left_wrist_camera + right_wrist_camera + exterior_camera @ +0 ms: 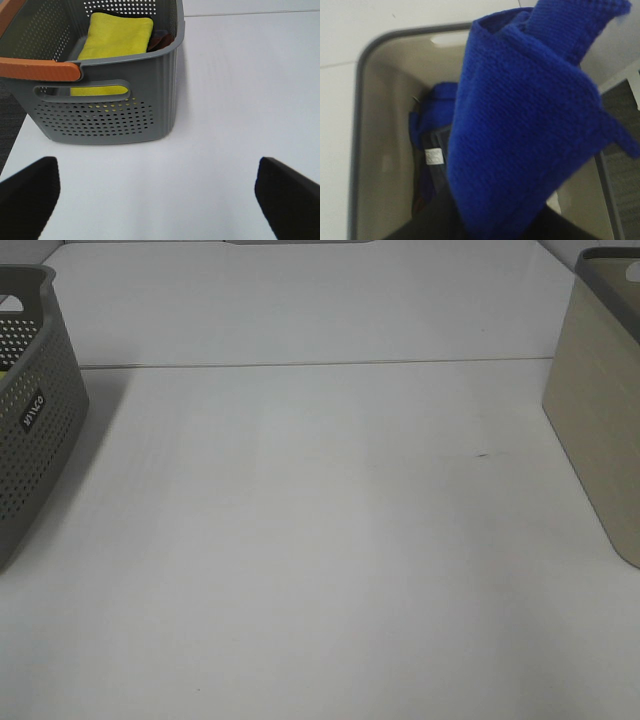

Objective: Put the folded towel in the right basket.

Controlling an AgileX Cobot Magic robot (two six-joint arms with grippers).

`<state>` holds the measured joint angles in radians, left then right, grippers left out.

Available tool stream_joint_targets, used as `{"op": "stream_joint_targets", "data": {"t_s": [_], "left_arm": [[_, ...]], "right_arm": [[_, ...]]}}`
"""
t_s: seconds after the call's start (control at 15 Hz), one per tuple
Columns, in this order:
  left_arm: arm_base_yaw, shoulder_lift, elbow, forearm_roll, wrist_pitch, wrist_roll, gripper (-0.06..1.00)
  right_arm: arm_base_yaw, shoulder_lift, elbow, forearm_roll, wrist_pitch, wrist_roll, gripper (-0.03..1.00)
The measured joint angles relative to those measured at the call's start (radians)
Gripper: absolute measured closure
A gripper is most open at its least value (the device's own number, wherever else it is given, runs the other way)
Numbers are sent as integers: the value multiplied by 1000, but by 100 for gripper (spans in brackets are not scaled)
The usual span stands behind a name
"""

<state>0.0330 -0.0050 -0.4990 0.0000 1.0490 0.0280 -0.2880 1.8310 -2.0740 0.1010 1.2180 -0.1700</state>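
Note:
In the right wrist view, a folded blue towel (520, 125) hangs from my right gripper (495, 232), which is shut on it; the towel hides the fingers. It hangs over the open top of the beige right basket (360, 125), which also shows at the right edge of the high view (600, 430). Another blue cloth (437, 105) and a dark cloth with a white label (434, 156) lie inside that basket. My left gripper (157, 200) is open and empty above the white table, in front of the grey basket (150, 95). Neither gripper shows in the high view.
The grey perforated basket with an orange handle (45, 70) stands at the table's left edge (30, 440). It holds a folded yellow towel (117, 35) and a dark brownish cloth (161, 39). A seam (300, 364) crosses the white table at the back.

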Motion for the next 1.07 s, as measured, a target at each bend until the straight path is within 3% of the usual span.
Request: {"op": "stream_joint_targets", "data": {"t_s": [0.2,0.27,0.33,0.4,0.47,0.73,1.07], "left_arm": [[0,0,0,0,0,0,-4],[0,0,0,0,0,0,-4],[0,0,0,0,0,0,-4],[0,0,0,0,0,0,-4],[0,0,0,0,0,0,-4],[0,0,0,0,0,0,-4],[0,0,0,0,0,0,-4]], "right_arm": [[0,35,144,-22,2,52,85],[0,52,183,-22,4,79,74],[0,73,219,-25,4,99,24],[0,78,220,-26,4,102,11],[0,78,220,-25,4,104,4],[30,29,220,30,4,126,0],[225,-205,290,29,-2,170,0]]}}
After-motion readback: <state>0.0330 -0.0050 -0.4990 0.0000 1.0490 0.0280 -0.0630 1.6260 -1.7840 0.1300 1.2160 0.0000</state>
